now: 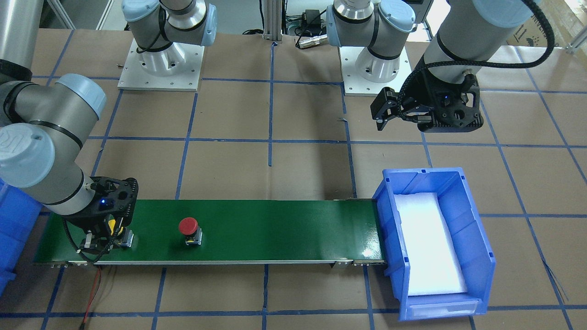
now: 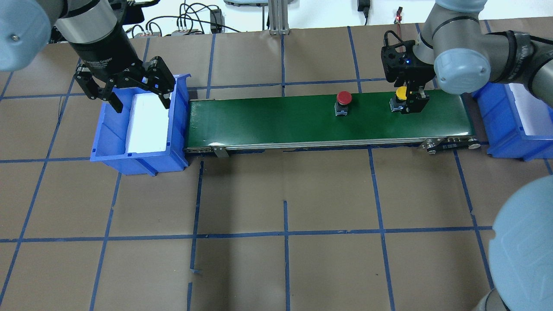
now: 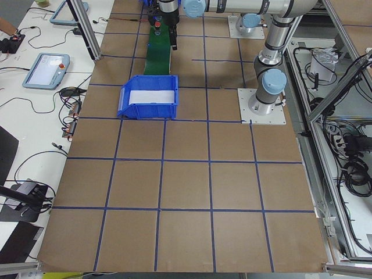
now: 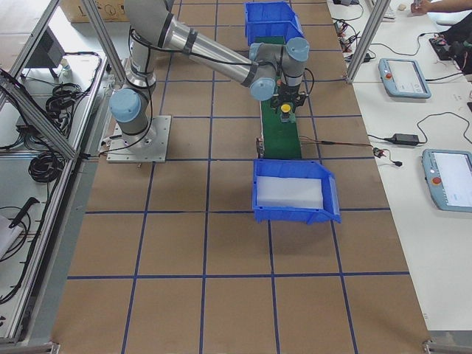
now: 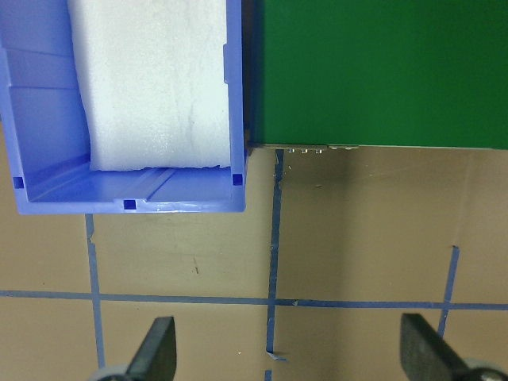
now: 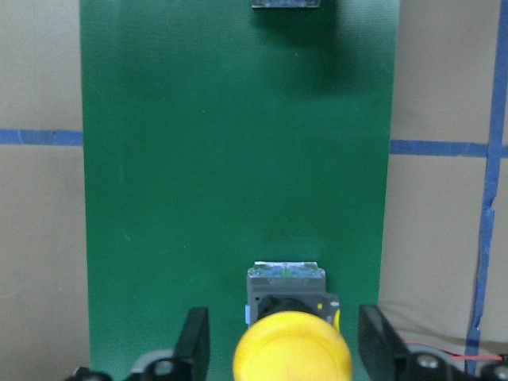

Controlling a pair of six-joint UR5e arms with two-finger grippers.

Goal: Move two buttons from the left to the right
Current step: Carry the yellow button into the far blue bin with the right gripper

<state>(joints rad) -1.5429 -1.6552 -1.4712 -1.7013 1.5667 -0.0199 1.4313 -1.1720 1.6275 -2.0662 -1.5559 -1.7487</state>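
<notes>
Silver/lt-blue arms (image 1: pixel 458 43); blk left hand (image 2: pixel 140 103), right hand (image 2: pixel 406 103)

Hidden / cropped
R wrist cam: red button (image 6: pixel 287 4) cut by top edge, base strip only; yellow button (image 6: pixel 292 353) cropped at btm. Left-end view: the 2 too small.

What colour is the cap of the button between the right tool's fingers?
Yellow; the push button's round cap shows best in the right wrist-mounted view.
</notes>
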